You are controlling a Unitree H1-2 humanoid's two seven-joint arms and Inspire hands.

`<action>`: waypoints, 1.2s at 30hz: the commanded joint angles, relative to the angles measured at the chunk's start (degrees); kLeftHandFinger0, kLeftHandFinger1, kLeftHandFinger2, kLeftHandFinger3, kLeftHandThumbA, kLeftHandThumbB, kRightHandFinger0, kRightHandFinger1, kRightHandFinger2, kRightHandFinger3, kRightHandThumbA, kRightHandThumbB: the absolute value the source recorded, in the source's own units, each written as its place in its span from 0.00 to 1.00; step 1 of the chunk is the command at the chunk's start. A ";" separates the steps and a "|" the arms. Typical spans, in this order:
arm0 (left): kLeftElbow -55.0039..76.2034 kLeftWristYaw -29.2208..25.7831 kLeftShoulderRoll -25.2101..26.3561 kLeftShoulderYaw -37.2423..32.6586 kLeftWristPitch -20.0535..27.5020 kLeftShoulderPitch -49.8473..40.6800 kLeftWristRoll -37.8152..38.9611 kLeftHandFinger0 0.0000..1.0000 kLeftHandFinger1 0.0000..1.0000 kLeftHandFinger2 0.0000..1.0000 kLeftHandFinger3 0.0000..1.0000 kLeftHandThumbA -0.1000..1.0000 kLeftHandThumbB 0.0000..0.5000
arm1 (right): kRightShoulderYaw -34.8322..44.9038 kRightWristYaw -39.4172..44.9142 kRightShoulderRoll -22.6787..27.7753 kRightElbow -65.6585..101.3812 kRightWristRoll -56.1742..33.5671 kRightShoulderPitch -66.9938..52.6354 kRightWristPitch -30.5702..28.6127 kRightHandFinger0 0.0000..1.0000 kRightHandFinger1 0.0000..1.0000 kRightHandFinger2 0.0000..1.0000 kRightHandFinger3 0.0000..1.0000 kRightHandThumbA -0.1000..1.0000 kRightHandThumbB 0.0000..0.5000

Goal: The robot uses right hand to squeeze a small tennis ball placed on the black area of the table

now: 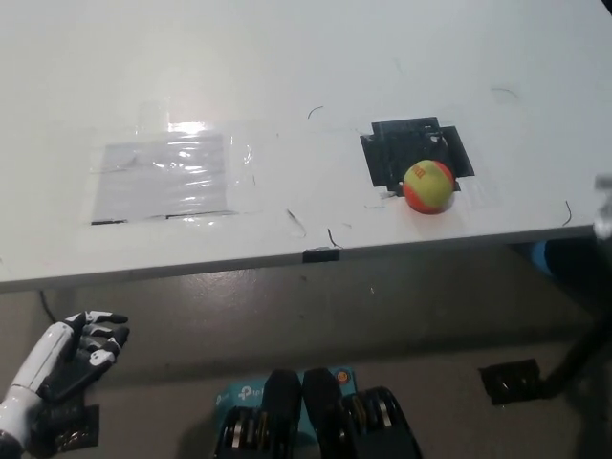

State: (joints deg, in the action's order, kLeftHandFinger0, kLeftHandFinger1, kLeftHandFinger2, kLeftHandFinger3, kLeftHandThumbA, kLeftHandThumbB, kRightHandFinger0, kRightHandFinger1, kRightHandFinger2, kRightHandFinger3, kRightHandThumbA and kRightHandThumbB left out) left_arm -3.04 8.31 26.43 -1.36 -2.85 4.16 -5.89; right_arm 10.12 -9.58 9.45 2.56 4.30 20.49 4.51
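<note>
A small yellow and orange tennis ball (pixel 428 185) rests at the front edge of the black taped area (pixel 413 145) on the white table (pixel 287 76), right of the middle. My white left hand (pixel 84 342) hangs below the table's front edge at the lower left, fingers apart and holding nothing. My black right hand shows only in part, as a blurred grey shape at the right border.
A clear plastic sheet (pixel 167 177) is taped to the table's left half. A short black tape mark (pixel 320 254) sits on the front edge. On the floor lie a teal box (pixel 239 394) and a black square plate (pixel 508 381).
</note>
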 commanded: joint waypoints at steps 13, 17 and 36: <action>1.34 0.53 0.03 0.93 0.72 1.63 -0.52 0.37 0.45 0.56 0.66 0.73 0.08 | -13.91 12.58 10.40 -1.58 5.60 22.20 13.35 0.10 0.15 0.41 0.64 0.20 0.57; 1.28 0.99 0.34 0.85 0.70 1.56 -0.63 0.38 0.47 0.60 0.69 0.74 0.09 | -18.68 16.79 12.52 -5.69 6.28 22.95 15.08 0.57 0.70 0.82 0.90 0.27 0.58; 1.28 1.60 -0.11 1.06 0.98 1.84 -0.59 0.38 0.46 0.58 0.69 0.70 0.03 | -29.62 16.41 9.26 -16.98 17.05 25.53 20.12 1.00 1.00 1.00 1.00 0.73 1.00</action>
State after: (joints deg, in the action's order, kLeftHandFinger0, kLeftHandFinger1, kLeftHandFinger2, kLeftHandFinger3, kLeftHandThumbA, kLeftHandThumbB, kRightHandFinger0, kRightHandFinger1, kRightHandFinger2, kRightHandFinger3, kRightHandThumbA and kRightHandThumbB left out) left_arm -2.98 9.50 25.86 -0.67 -3.10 5.13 -6.37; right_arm -19.07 9.08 19.78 -14.18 16.66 42.09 23.70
